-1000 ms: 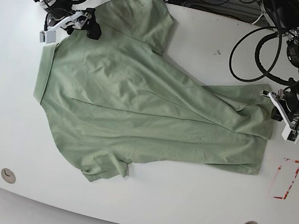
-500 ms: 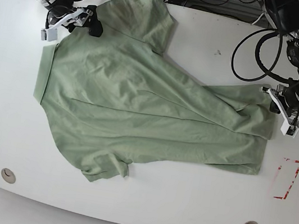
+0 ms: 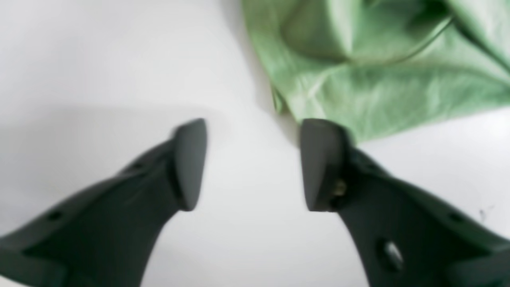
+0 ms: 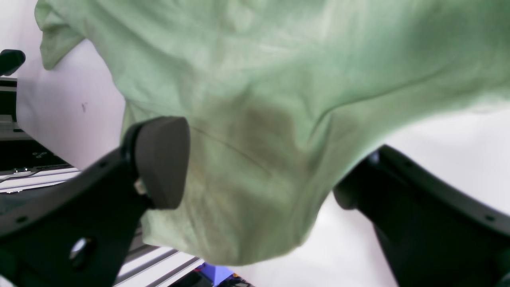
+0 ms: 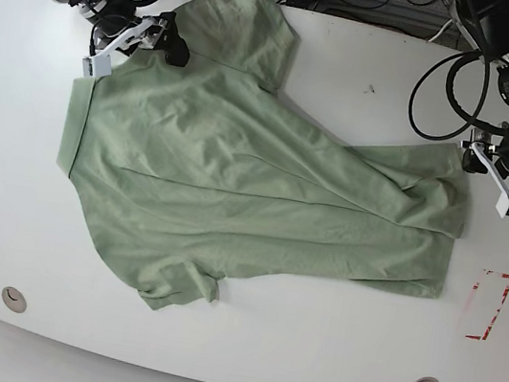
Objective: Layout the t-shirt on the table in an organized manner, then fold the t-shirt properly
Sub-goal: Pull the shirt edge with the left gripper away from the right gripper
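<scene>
Still at the layout step, both grippers stand wide-jawed: the right gripper (image 5: 134,36) straddles the t-shirt (image 5: 253,201) at its 11 o'clock shoulder without pinching, the left gripper (image 3: 253,163) is empty over the table (image 3: 99,79) at the hem's 3 o'clock edge, and next each likely needs to clamp fabric and pull outward.

A pale green t-shirt (image 5: 245,190) lies spread across the white tabletop (image 5: 325,357), collar toward the view's left, hem toward its right, wrinkled, with one sleeve at the far edge and the other curled near the front. The right tool (image 5: 135,36) sits at the shirt's upper left shoulder, its jaws wide open around the fabric, not gripping it. The left tool (image 5: 494,181) hovers just beside the hem corner. A red rectangular marking (image 5: 485,305) and two grommet holes (image 5: 14,299) show on the surface.
</scene>
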`<state>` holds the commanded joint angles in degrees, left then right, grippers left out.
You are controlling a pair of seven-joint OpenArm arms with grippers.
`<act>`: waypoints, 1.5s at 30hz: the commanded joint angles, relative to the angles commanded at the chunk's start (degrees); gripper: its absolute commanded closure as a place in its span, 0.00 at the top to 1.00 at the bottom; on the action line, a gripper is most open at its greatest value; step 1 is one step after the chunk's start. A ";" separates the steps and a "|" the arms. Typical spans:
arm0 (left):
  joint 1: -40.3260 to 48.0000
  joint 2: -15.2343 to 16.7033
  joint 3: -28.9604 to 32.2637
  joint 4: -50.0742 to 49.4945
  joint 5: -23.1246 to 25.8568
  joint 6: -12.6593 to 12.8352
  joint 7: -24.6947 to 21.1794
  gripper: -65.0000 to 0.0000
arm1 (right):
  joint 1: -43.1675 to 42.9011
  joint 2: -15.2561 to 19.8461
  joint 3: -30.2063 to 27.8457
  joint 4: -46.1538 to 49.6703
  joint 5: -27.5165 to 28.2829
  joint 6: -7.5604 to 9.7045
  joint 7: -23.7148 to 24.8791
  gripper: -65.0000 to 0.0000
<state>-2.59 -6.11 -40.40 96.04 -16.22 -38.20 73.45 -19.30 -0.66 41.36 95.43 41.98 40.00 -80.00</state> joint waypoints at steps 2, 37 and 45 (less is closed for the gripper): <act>0.00 0.00 0.00 -0.09 0.00 0.00 0.00 0.54 | 0.00 0.00 0.00 0.00 0.00 0.00 0.00 0.78; -0.62 1.23 0.44 -10.64 -9.58 -0.09 -0.18 0.54 | 0.00 0.00 0.18 0.00 0.00 0.00 0.00 0.78; -4.04 1.41 0.53 -14.86 -9.58 0.00 -0.18 0.54 | 0.09 0.00 0.09 0.00 0.00 0.00 0.00 0.78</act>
<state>-6.64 -4.70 -39.87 81.19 -25.80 -38.20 73.27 -19.21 -0.66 41.45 95.43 41.98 40.00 -80.00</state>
